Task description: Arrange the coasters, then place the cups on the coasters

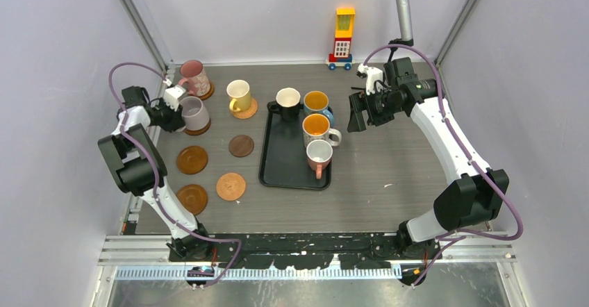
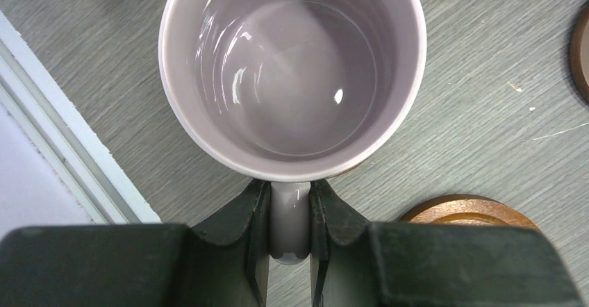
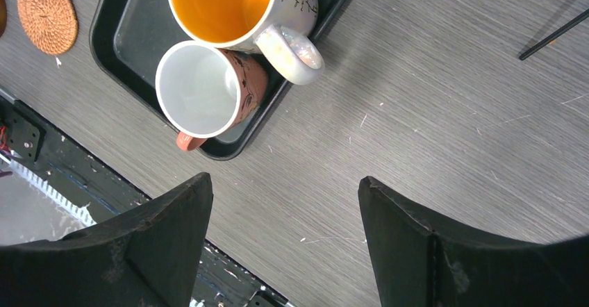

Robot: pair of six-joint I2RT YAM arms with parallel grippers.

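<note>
My left gripper (image 1: pixel 173 109) (image 2: pixel 289 217) is shut on the handle of the lilac cup (image 1: pixel 194 112) (image 2: pixel 292 71), which sits over a brown coaster (image 1: pixel 201 129) at the far left. The pink cup (image 1: pixel 194 78) and the pale yellow cup (image 1: pixel 238 95) each stand on a coaster. Several bare coasters lie nearer me, among them a dark one (image 1: pixel 241 146) and a woven one (image 1: pixel 230 186) (image 3: pixel 46 14). The black (image 1: pixel 287 103), blue (image 1: pixel 316 103), white-patterned (image 1: pixel 317 130) (image 3: pixel 229 5) and salmon (image 1: pixel 319 155) (image 3: pixel 201 88) cups stand in the black tray (image 1: pixel 281 161). My right gripper (image 1: pixel 355 112) (image 3: pixel 285 189) hangs open and empty, right of the tray.
A yellow-red toy block tower (image 1: pixel 342 37) stands at the back wall. The table's left rail (image 2: pixel 62 147) runs close beside the lilac cup. Another brown coaster (image 2: pixel 465 210) lies just right of my left fingers.
</note>
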